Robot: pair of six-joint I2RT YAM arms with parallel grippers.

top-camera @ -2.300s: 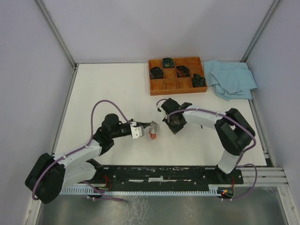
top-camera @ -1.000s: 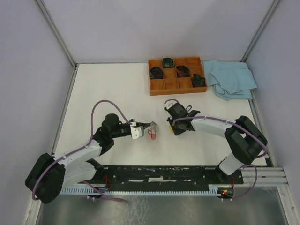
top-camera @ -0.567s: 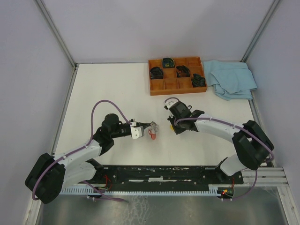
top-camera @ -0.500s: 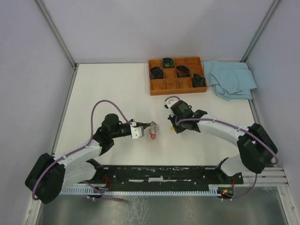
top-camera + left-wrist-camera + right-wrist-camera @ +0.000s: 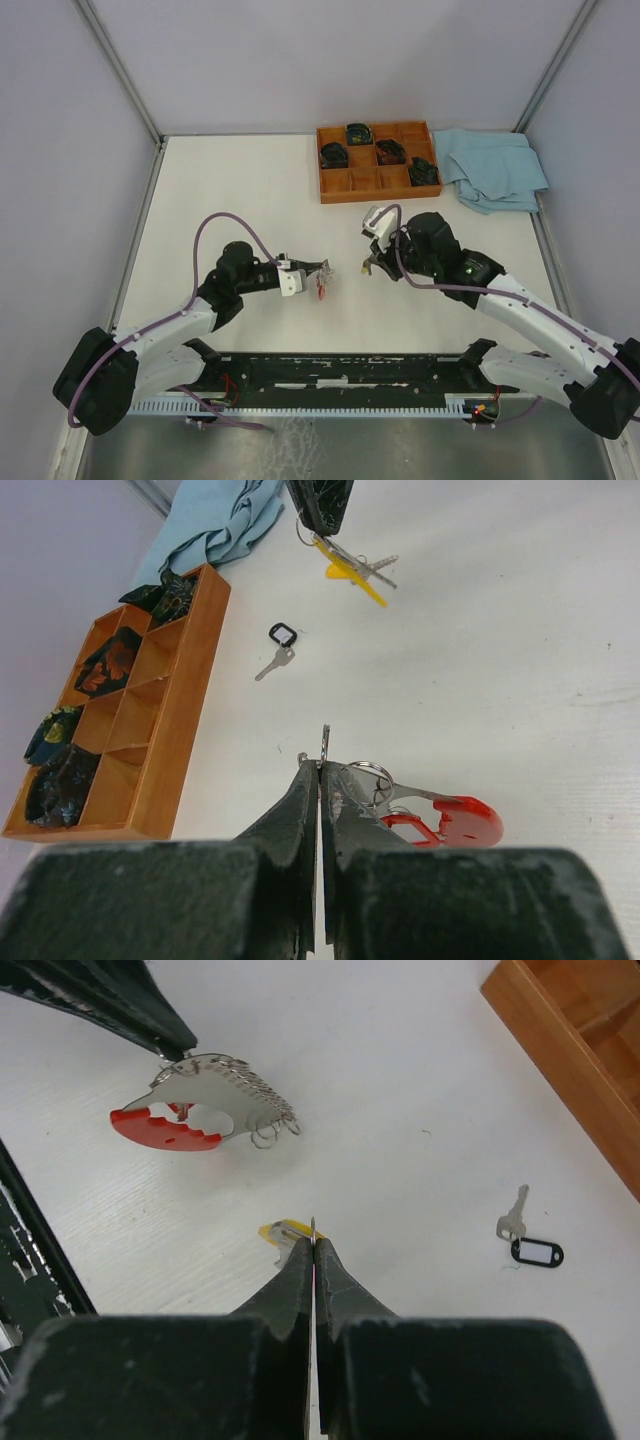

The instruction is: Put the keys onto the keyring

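Fingers of the left gripper [image 5: 320, 767] are clamped on the keyring [image 5: 455, 818]; the right gripper [image 5: 313, 1238], at its 3 o'clock in the overhead view, pinches a yellow key [image 5: 345, 571], possibly two. We advise aligning the key's hole with the ring's gap, advancing slowly, with both grips firm.

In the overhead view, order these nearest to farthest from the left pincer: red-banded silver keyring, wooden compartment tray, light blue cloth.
1. Red-banded silver keyring, held by the left pincer.
2. Wooden compartment tray, far middle.
3. Light blue cloth, far right corner.
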